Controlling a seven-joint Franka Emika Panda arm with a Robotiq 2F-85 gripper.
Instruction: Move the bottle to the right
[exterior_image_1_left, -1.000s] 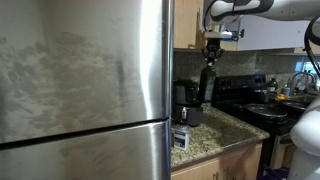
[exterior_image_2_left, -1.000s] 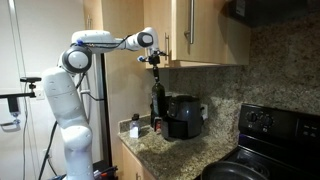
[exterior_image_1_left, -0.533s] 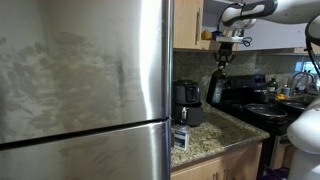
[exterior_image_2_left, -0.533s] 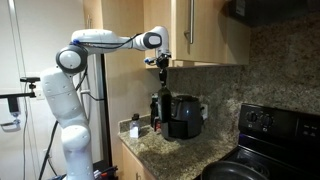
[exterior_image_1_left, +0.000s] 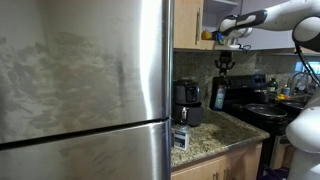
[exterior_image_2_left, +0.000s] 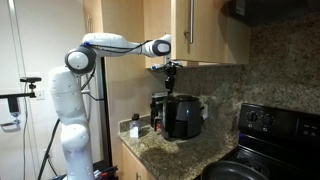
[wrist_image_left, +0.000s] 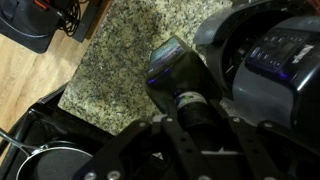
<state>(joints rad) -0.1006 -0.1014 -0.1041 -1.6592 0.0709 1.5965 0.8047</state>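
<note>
The dark bottle (exterior_image_1_left: 219, 95) hangs in the gripper above the granite counter (exterior_image_1_left: 215, 138). Its base is clear of the stone. The gripper (exterior_image_1_left: 225, 62) moves sideways and somewhat down as it pinches the bottle's top. In the wrist view the bottle's body (wrist_image_left: 172, 68) points down at the counter.

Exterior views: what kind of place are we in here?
Most likely a home kitchen: a stainless fridge, a granite countertop with an air fryer on it, a black stove next to it, and wooden cabinets above.
</note>
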